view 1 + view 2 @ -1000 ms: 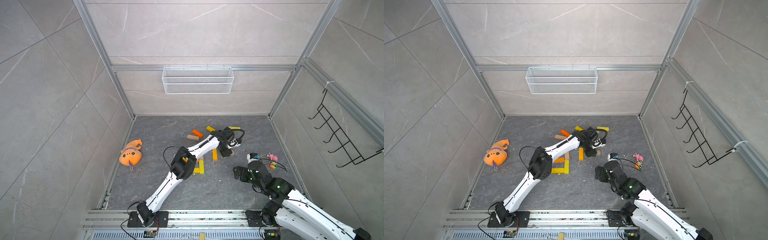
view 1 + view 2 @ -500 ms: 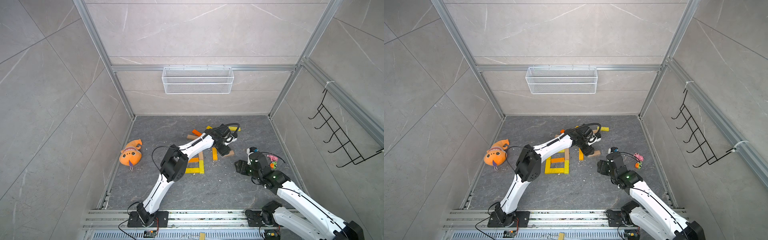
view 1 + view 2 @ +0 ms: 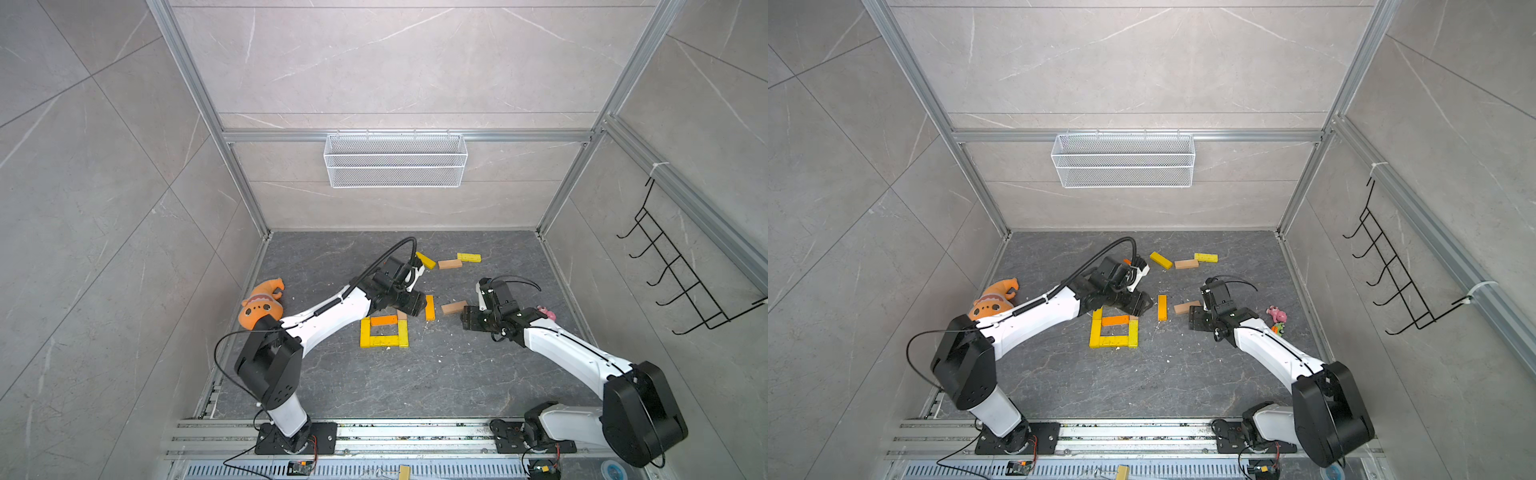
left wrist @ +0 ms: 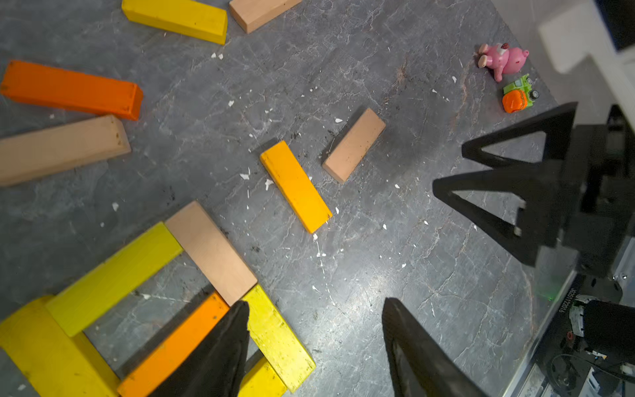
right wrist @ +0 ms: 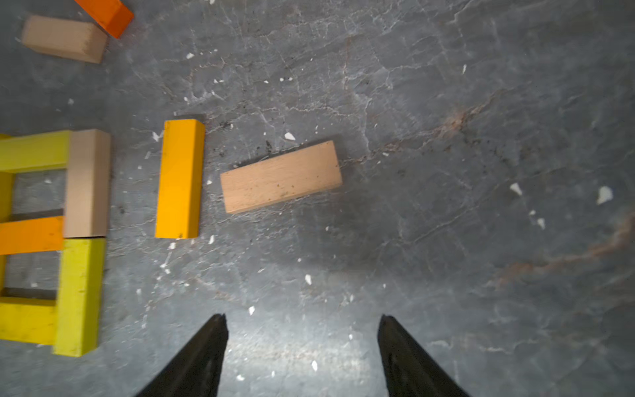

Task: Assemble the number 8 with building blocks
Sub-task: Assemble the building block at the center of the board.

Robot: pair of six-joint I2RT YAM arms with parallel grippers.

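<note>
Left wrist view: your left gripper (image 4: 315, 302) is released, jaws parted with nothing between them, one jaw over a corner of the block frame (image 4: 113, 275). Your right gripper (image 5: 302, 316) is also parted, over bare floor (image 5: 446, 240). Just beyond it lie a tan block (image 5: 281, 177) and an amber block (image 5: 179, 178), not touching. Farther back sit three loose blocks (image 3: 450, 264). A wire basket (image 3: 395, 160) hangs on the back wall, well apart from every block.

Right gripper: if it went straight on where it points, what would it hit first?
Likely the tan block, lying straight ahead of the open right gripper; its height over the floor is unclear.
</note>
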